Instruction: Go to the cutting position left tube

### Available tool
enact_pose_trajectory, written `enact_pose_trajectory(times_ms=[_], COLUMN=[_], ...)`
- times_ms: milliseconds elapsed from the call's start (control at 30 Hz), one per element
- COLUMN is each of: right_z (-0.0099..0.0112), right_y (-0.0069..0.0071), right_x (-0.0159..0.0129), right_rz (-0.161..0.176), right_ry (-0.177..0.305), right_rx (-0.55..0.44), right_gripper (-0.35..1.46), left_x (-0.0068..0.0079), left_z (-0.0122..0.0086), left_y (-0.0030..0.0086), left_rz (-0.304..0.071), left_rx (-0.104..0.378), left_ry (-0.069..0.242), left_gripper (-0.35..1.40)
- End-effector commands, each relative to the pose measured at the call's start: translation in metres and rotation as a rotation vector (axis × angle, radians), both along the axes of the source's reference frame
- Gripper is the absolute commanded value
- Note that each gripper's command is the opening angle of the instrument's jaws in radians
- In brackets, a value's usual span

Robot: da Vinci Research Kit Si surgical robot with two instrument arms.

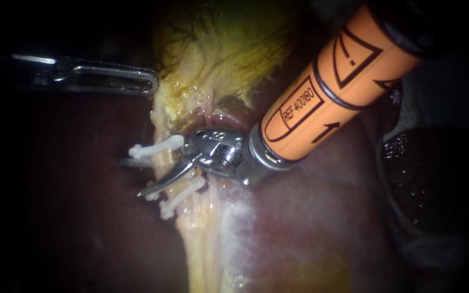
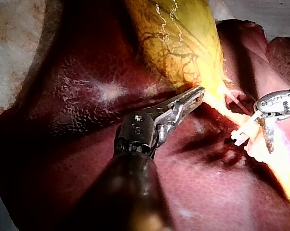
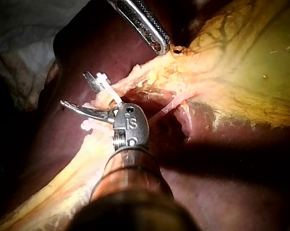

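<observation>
The left tube (image 1: 165, 160) is a pale yellow strand running down from the gallbladder (image 1: 229, 49) over the liver (image 1: 310, 217). It carries white clips, one above (image 1: 156, 148) and two below (image 1: 183, 191). My right instrument (image 1: 131, 177), on an orange shaft, has its two blades open astride the tube between the upper and lower clips. In the right wrist view the right instrument (image 3: 73, 88) shows a blade on each side of the strand. My left instrument (image 1: 150, 82) is shut on the gallbladder's lower edge and holds it taut, as the left instrument (image 2: 195, 94) also shows.
A thin pink tube (image 1: 208, 106) lies to the right of the clipped one, close to the right instrument's wrist. Pale cloth (image 2: 15, 29) lies beyond the liver. A dark wet mass (image 1: 424, 179) sits at the far right.
</observation>
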State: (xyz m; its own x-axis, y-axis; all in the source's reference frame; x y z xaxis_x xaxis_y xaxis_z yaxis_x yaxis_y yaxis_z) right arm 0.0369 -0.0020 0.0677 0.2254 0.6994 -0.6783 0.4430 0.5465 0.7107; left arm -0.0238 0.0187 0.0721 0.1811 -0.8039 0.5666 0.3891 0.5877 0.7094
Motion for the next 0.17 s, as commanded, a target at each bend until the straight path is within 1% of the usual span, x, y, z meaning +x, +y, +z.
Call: enact_pose_trajectory(times_ms=[33,167], right_z=[0.0002,0.0005], right_y=[0.0000,0.0000], right_x=[0.0000,0.0000], right_rz=[0.003,0.003], right_ry=[-0.001,-0.002], right_rx=[-0.002,-0.003], right_gripper=[0.95,0.99], left_x=[0.0000,0.0000], left_z=[0.0000,0.0000], left_y=[0.0000,0.0000], left_rz=[0.000,0.000], left_rx=[0.000,0.000], left_ry=[0.000,0.000], left_gripper=[-0.35,-0.35])
